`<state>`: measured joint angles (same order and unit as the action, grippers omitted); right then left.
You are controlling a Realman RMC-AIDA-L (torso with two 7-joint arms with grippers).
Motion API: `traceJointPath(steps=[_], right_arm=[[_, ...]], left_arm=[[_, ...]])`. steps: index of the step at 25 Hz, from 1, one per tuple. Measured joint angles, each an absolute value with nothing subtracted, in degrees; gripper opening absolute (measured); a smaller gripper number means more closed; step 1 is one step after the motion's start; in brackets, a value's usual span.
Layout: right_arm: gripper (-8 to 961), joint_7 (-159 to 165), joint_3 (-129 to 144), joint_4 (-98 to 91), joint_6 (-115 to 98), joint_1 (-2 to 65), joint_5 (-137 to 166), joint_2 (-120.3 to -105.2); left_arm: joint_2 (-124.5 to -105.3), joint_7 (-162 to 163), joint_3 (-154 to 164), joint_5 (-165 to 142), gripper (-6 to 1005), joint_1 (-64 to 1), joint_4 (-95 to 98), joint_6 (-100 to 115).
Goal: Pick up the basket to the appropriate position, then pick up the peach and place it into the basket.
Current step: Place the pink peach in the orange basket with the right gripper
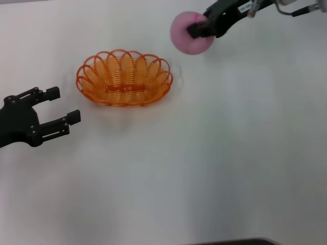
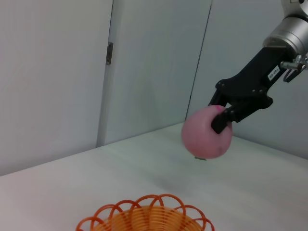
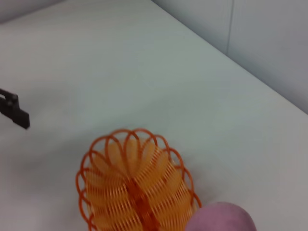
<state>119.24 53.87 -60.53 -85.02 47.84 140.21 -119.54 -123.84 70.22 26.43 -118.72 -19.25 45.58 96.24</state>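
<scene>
A: Which step is this?
B: Carrying: the right end effector (image 1: 200, 28) pinches the peach (image 1: 188, 34) above the table (image 1: 214, 153), beside the basket (image 1: 124, 77).
A: Next?
B: Probably centre over the basket and release. The left end effector (image 1: 57, 106) sits spread, nearby.

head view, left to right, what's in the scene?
Left claw, open, beside the basket → oval orange basket of looped plastic wire → round pink fuzzy peach, held off the table → right claw, shut on the peach.
</scene>
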Motion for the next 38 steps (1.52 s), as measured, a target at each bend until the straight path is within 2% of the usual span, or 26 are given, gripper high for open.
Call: traceJointPath(steps=[22, 38], right_arm=[[164, 84.3, 60.0, -26.5, -64.8, 47.5, 106.0, -120.14], [167, 82.4, 60.1, -23.0, -63.6, 48.1, 104.2, -120.24]], left_arm=[[-123.77, 69.8, 26.5, -118.7, 796, -19.9, 42.9, 96.2], [-123.84, 69.8, 27.0, -118.7, 796, -19.9, 42.9, 96.3]])
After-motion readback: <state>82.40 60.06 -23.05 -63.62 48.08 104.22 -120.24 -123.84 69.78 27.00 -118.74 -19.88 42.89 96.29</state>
